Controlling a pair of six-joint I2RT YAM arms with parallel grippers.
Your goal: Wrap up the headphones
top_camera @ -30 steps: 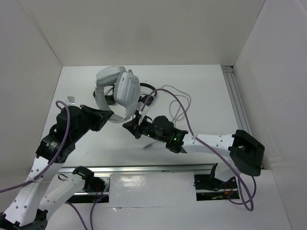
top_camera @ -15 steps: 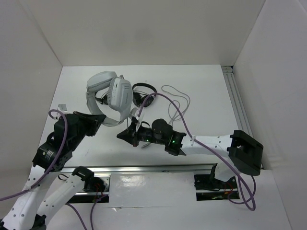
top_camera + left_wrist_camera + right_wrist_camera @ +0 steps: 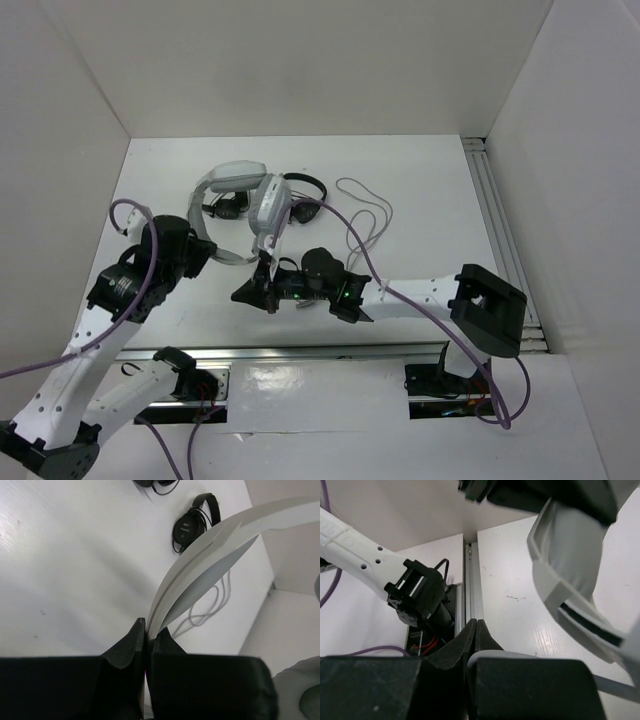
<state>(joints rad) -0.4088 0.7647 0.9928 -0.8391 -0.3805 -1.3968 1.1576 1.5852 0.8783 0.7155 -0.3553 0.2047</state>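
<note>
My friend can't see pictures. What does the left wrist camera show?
The left tool pinches the wide grey-white band of the headphones, which curves up to the right. Behind it, small black headphones lie on the white table.

The headphones (image 3: pixel 235 172) are left of the middle of the table (image 3: pixel 430 180), with their band (image 3: pixel 215 545) arching to the left and one cup (image 3: pixel 271 203) at the right end. The left gripper (image 3: pixel 207 255) is in front and to their left, clamped on the band's near end. The right gripper (image 3: pixel 242 292) is in front of the cup. One small headset (image 3: pixel 225 208) lies on the table within the arch, and a second small headset (image 3: pixel 303 205) lies just right of the cup. The cable (image 3: pixel 368 210) loops farther right. A rail (image 3: pixel 495 230) runs along the table's right edge.
</note>
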